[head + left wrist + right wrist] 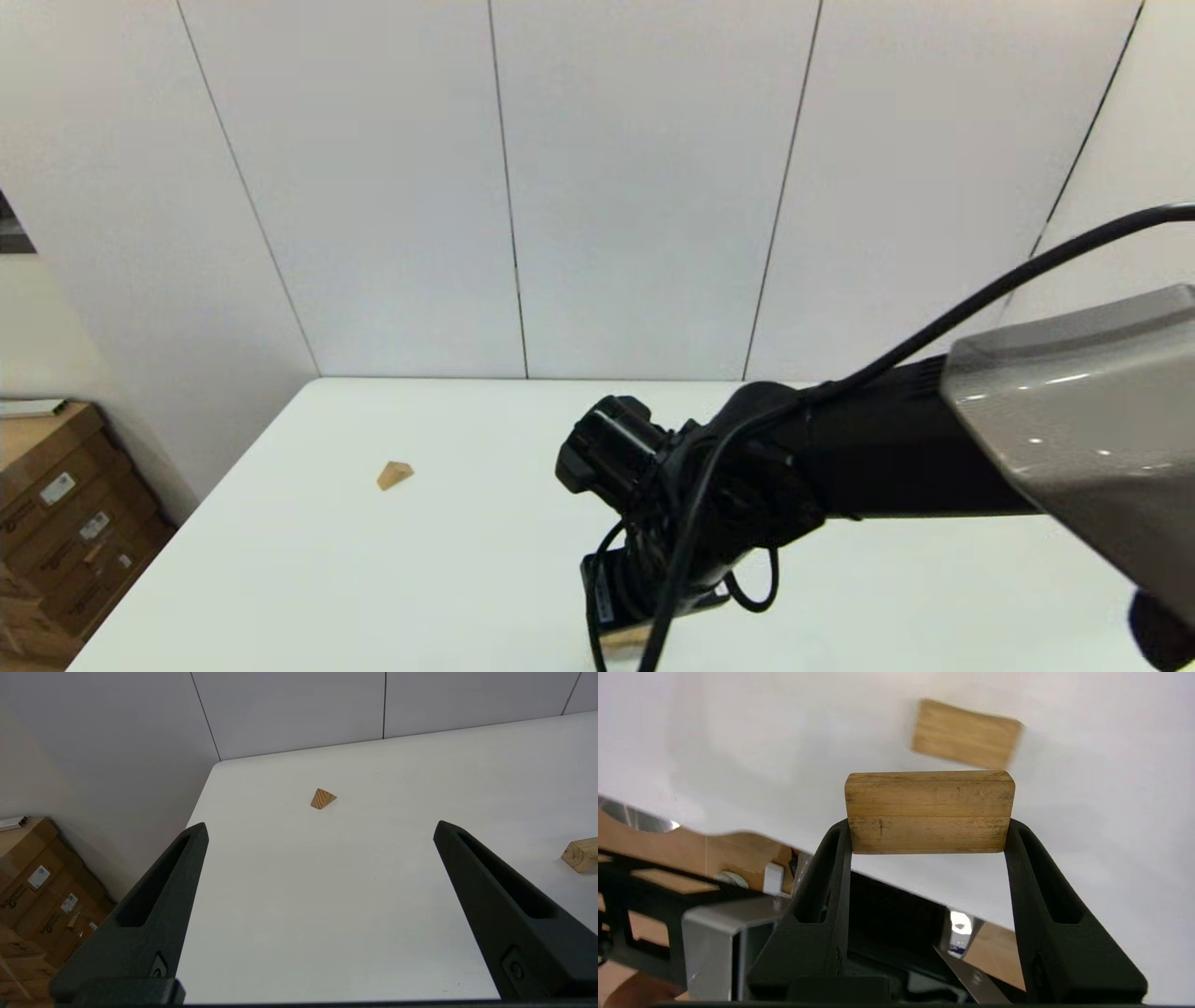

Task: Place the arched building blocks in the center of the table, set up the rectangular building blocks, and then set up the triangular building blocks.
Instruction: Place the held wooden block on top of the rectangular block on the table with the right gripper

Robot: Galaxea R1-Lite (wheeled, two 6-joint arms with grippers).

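Bare table (pixel 327 896) between open left jaws, triangular block (pixel 323 798) well beyond, second wooden block (pixel 965 734) just past right jaws

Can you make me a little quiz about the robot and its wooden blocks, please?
1. True or false: the left gripper is holding the triangular block.
2. Which one has a wooden block clamped by its ends between its fingers? A: the left gripper. B: the right gripper. C: neither.
3. Fill the gap: the triangular block lies alone on the white ____.

Key
1. False: the left gripper is open and empty, and the triangular block lies apart from it.
2. B.
3. table.
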